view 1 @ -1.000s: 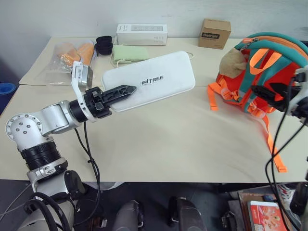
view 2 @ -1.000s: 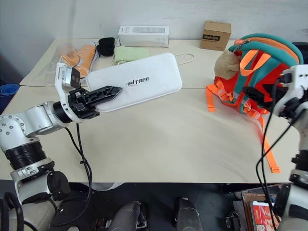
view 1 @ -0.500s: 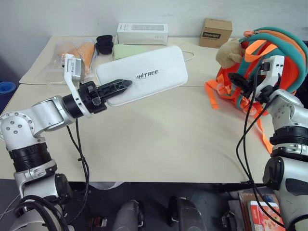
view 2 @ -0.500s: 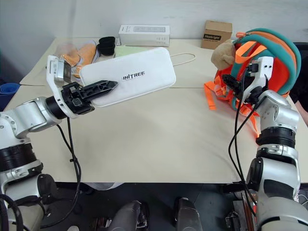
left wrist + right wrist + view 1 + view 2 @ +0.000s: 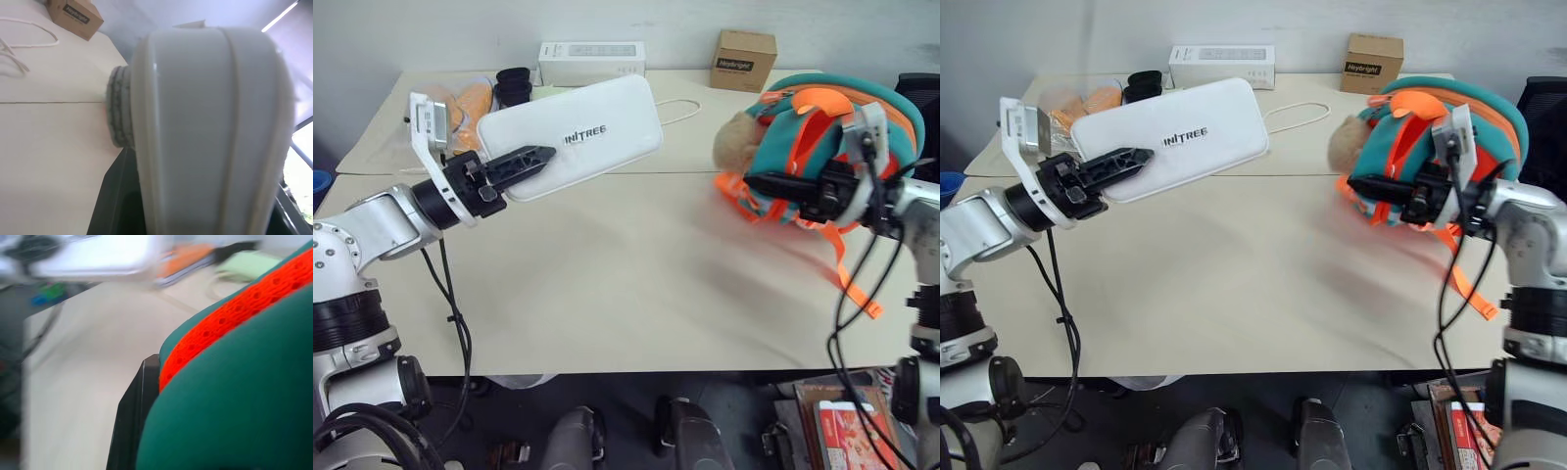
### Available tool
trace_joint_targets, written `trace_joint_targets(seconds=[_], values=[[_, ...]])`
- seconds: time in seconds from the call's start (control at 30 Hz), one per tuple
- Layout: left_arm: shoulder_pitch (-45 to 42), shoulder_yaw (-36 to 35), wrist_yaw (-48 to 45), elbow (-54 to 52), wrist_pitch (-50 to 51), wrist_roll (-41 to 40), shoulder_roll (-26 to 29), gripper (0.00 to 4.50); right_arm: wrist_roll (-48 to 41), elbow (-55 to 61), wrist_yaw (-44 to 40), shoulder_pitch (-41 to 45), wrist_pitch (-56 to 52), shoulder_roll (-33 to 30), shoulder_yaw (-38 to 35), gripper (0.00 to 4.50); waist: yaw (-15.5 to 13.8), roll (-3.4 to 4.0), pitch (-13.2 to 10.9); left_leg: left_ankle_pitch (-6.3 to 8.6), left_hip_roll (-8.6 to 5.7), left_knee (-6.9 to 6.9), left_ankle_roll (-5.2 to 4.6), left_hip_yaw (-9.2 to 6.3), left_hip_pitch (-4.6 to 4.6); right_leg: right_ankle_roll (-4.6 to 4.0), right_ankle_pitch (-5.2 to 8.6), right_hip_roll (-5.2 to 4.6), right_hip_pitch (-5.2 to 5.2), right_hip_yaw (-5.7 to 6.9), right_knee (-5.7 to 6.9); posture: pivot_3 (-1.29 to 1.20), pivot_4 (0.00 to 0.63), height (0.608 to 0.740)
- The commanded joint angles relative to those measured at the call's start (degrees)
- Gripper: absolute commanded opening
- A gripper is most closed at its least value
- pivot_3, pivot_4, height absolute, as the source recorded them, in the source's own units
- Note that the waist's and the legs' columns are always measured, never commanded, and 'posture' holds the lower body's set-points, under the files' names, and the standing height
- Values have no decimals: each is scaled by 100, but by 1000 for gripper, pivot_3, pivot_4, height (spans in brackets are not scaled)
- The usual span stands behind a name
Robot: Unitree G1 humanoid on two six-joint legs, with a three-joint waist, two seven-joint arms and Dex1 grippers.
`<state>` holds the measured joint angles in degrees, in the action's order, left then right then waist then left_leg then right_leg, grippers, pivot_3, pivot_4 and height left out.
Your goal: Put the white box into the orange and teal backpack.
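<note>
- Beige table [image 5: 607, 294] against a pale wall; clutter is kept at the far edge: long white carton [image 5: 591, 61], brown cardboard box [image 5: 742, 60], black cups [image 5: 512, 86], orange items in a clear bag [image 5: 470, 98], thin white cord [image 5: 680, 110].
- White box [image 5: 573, 132] is held up off the table on the left side, tilted, lettering up. It is pinched at its near short end by the left gripper [image 5: 524, 162]; fingers are closed on the box edge, one black finger lying across the top face.
- Orange and teal backpack [image 5: 822, 147] is on the right side, well apart from the box, with the tan plush toy [image 5: 736, 147] on the side facing the box. Pack looks tipped/lifted, blurred.
- Right gripper [image 5: 773, 186] is seen at the pack's teal-and-orange trim, fingers pressed together on the fabric, as judged from the right wrist view, where teal cloth and orange mesh lie against the finger.
- Progress, est.: box pickup is done; pack is gripped, prob. being positioned or opened. Whether the opening is unzipped can't be told.
- Left to do: mouth to be exposed toward the box, box to be carried across, slid in, released.
</note>
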<state>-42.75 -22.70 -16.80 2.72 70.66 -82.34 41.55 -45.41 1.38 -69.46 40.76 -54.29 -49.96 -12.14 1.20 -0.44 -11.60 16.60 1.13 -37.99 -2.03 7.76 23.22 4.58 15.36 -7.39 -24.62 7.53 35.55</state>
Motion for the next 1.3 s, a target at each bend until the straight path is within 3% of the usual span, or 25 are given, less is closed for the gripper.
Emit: trace_joint_targets(seconds=[0.03,0.23,0.37,0.6,1.0,1.13,1.3], values=[[-265,217,-1090,-390,-509,615,293,1308,-1243,1147,-378,-112,-883,-546,-507,27,9,-3,-1,0,1,0,0,2,-1,0,0,1,2,1,-2,0,150,740],[-385,901,-2436,-658,-1255,1701,478,1308,-2134,1720,-288,-497,-1426,-942,-932,27,-41,-10,-5,-2,-7,-7,-11,4,-5,0,-2,-20,3,-3,-15,0,150,740],[-481,1058,-3048,-702,-1447,1938,474,1308,-2454,1897,-189,-730,-1444,-1059,-1018,27,-118,-10,-6,3,0,-5,-10,4,-3,-1,-2,-24,0,-4,-22,0,150,740],[-636,1752,-4214,-642,-2387,3195,728,1308,-2340,1814,70,-898,-1264,-1094,-922,27,-138,-11,-6,4,-2,-6,-16,5,-1,-2,-2,-23,1,-1,-25,0,150,740],[-2385,3089,-6751,1168,-4069,5240,835,1308,-2101,1881,-183,-1115,-714,-980,-504,27,-185,-15,-8,21,-8,-17,-50,31,1,11,-10,-13,-3,20,-31,0,150,740],[-2423,3373,-7083,1198,-4375,5643,646,1308,-2009,1876,-159,-1149,-552,-925,-405,27,-185,-15,-8,29,-8,-23,-63,46,2,18,-13,-12,-5,17,-12,0,150,740],[-2342,3506,-6696,1353,-4818,6210,101,1308,-1995,1964,-99,-1203,-446,-868,-373,27,-204,-16,-8,39,-9,-52,-80,50,6,34,-22,-15,0,11,-13,0,150,740]])
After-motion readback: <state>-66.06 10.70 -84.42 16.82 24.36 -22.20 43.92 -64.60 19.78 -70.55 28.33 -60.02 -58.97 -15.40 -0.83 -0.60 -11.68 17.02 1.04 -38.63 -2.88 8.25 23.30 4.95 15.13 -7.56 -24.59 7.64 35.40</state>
